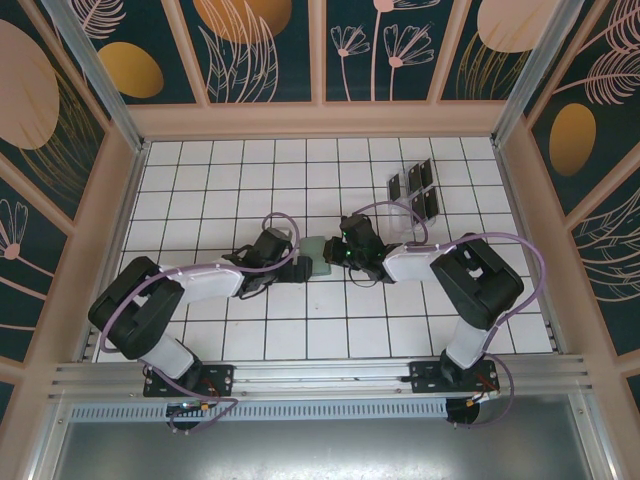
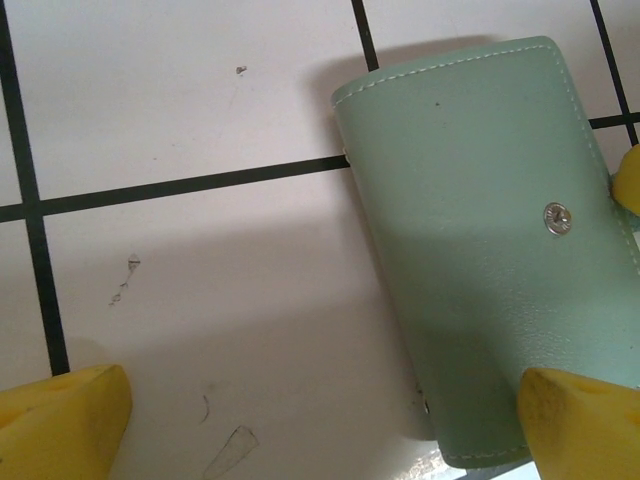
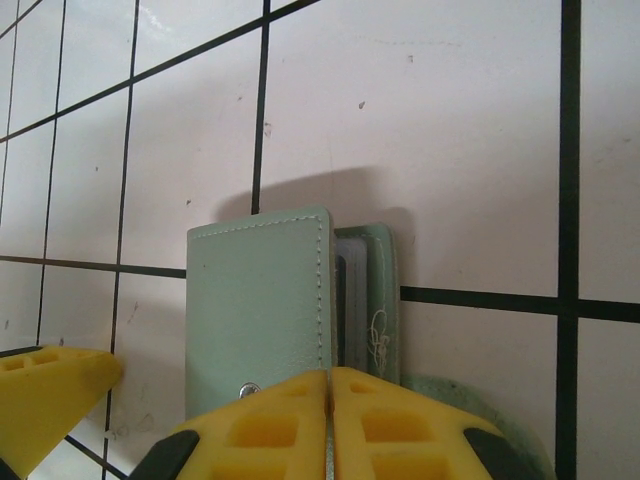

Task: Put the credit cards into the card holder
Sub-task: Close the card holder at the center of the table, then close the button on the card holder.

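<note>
Soft sage-green folding card holder [image 2: 480,250] lies flat on the white tiled desk [image 2: 180,100] btwn both arms. Right gripper [image 3: 329,385] has its jaws pressed together at the holder's snap edge, prob. to work the flap open; can't tell if anything's pinched. Left gripper [image 2: 320,415] jaws are wide apart w/ the holder off-centre, under one finger, likely steadying; thin black credit cards [image 1: 415,195] sit well apart.

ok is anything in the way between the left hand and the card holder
nothing visible. the left hand is open and the card holder lies partly between its fingers, with only tile beside it. the right hand is shut on the holder's far edge
</note>
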You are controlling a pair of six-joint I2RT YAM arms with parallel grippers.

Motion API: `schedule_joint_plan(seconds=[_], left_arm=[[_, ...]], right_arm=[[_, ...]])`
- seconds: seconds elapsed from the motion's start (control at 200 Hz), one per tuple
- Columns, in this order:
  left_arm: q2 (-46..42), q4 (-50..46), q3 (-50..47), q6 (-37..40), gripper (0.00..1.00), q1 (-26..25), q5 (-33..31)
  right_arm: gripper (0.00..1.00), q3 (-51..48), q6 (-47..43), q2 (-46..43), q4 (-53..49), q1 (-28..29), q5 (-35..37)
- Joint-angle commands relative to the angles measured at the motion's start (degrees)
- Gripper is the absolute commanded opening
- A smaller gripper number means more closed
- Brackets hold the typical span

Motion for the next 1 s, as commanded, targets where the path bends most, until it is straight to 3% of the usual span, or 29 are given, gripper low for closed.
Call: schedule_joint_plan(seconds=[0.0, 0.135, 0.27, 0.576, 0.996], left_arm=[[1.6, 0.8, 1.6, 1.3, 0.99, -0.6, -1.8], [3.3, -1.4, 2.3, 0.9, 0.99, -1.1, -4.4], [4.2, -2.4, 1.9, -0.1, 0.99, -1.2, -5.9], [5.0, -1.6, 1.3, -0.9, 0.99, -1.3, -5.6], [5.5, -1.3, 1.3, -0.9, 0.98, -1.3, -5.6]], right_arm=[[0.09, -0.6, -0.4, 1.1, 2.2, -0.6, -1.2], [0.11, -0.4, -0.4, -0.2, 1.9, -1.1, -2.3], [0.24, -0.1, -0.9, -4.6, -0.3, -2.0, -2.2], [0.34, 3.8, -6.1, -8.6, -12.8, -3.7, 2.5], [0.33, 5.7, -8.2, -4.9, -17.4, -3.6, 3.9]])
